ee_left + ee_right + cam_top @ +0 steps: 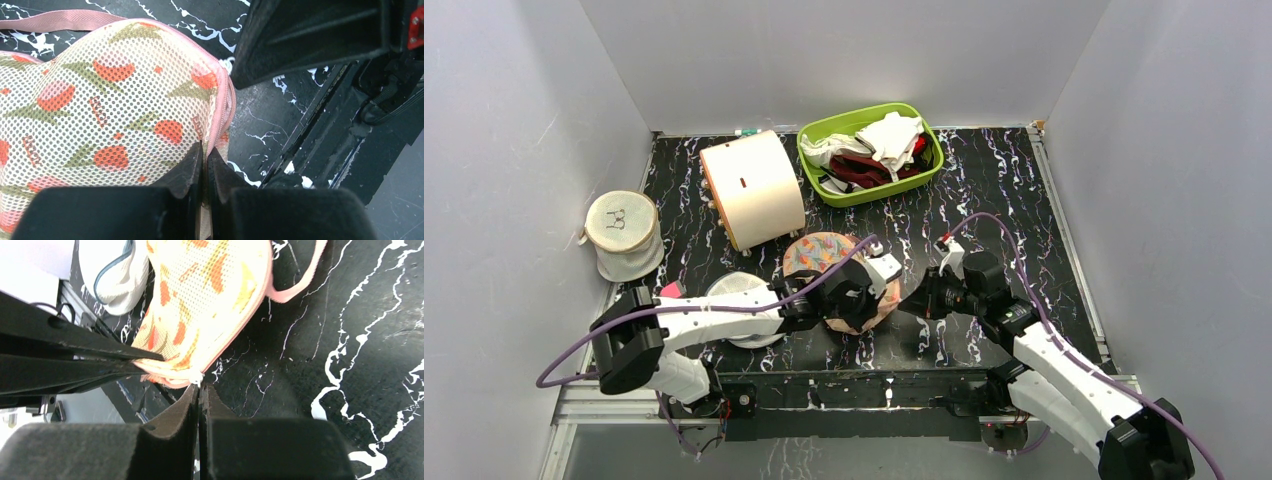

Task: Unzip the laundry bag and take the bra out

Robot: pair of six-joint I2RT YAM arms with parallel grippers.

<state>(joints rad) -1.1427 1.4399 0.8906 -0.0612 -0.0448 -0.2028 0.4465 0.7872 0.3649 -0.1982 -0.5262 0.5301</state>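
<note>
The peach-pink printed laundry bag (pixel 822 255) lies at the table's near middle, its near end lifted between both grippers. My left gripper (pixel 205 152) is shut on the bag's pink zip edging (pixel 221 115), and it sits over the bag's near end in the top view (pixel 874 298). My right gripper (pixel 200 389) is shut on the small white zip pull (pixel 198 378) at the bag's edge (pixel 210 300), and it is just right of the bag in the top view (pixel 916 300). The zip looks closed. The bra is hidden.
A large white cylinder bag (pixel 752 188) stands behind the laundry bag. A green basket (pixel 854 113) at the back holds white cloths and a dark red garment. A small white mesh pouch (pixel 622 235) is at the far left. A white mesh disc (pixel 736 292) lies under my left arm.
</note>
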